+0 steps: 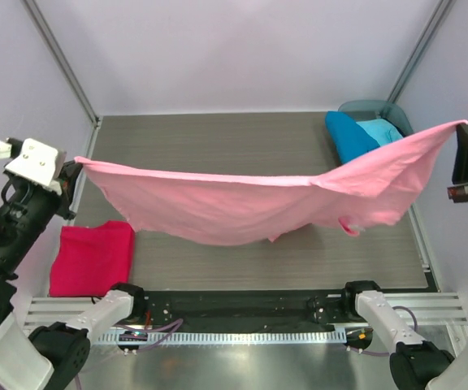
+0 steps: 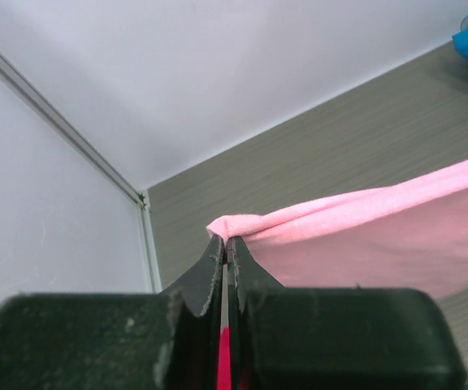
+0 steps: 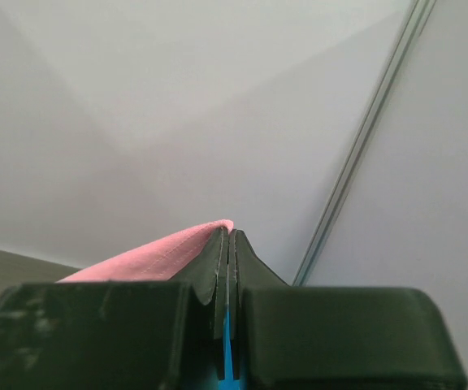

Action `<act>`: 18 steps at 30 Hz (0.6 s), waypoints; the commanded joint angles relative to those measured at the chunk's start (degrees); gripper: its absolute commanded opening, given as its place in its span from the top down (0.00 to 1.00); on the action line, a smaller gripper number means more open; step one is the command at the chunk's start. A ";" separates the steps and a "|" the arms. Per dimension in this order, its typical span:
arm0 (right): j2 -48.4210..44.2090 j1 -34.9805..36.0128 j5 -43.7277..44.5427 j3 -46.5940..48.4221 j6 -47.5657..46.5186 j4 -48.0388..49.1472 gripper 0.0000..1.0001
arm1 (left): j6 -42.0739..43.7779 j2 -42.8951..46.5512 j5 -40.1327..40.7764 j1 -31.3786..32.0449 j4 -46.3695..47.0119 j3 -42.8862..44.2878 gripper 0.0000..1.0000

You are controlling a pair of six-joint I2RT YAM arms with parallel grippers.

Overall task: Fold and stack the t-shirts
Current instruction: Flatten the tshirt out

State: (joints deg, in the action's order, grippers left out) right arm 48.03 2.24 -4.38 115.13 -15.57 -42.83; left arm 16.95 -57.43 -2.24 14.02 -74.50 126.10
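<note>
Both my grippers are clamped shut on the light pink t-shirt, which hangs stretched between them above the table. My left gripper pinches one bunched corner at the left side, close to the wall. My right gripper pinches the opposite corner at the far right. The cloth sags in the middle. Below my left gripper a folded crimson-magenta t-shirt lies flat on the table. A blue t-shirt and a turquoise t-shirt sit at the grey-teal tub in the far right corner.
</note>
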 commanded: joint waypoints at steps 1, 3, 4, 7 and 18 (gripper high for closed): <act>1.09 -0.13 1.39 4.39 -2.09 -0.77 0.99 | 1.07 0.48 -1.63 -1.10 0.84 0.72 1.00; 2.41 -0.13 2.01 5.71 -2.88 0.02 0.99 | 1.42 -0.22 0.12 -1.01 1.90 0.37 1.00; 3.03 -0.13 2.01 5.54 -3.06 0.72 0.99 | 1.51 -0.40 0.83 -1.10 2.42 -0.15 1.00; 5.58 -0.13 2.10 1.43 -3.76 4.67 0.99 | 3.08 -1.89 3.45 -1.10 5.32 -4.54 1.00; 22.09 -0.04 0.08 -14.48 -4.64 24.62 0.99 | 9.24 -16.56 9.36 -1.10 21.13 -21.40 1.00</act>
State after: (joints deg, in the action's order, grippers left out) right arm 65.39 2.24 -4.21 103.53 -19.42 -25.56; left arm 23.24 -70.19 4.40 13.34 -61.23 109.08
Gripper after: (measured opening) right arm 0.026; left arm 0.006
